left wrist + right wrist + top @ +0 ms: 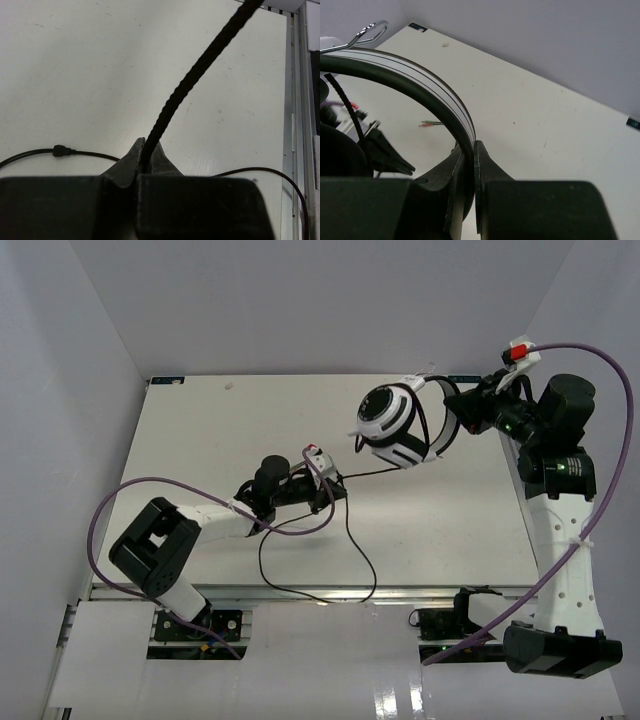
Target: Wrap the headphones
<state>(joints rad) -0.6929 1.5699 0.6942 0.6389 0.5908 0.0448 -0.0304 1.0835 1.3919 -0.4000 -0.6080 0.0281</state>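
Winding step: right gripper [469,150] clamps the headphones [390,420] by the headband [420,80] at two o'clock; left gripper [145,150] pinches the cable [200,70], which likely needs looping round next.

far-left table [200,430] open for passage, cable [200,70] strung mid-table and looping near edge, headphones [392,420] blocking far right

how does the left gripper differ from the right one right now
The left gripper pinches the thin black cable; the right gripper clamps the white headband. The left gripper is over the middle of the table, the right gripper near its far right corner. Both are shut on the headphones.
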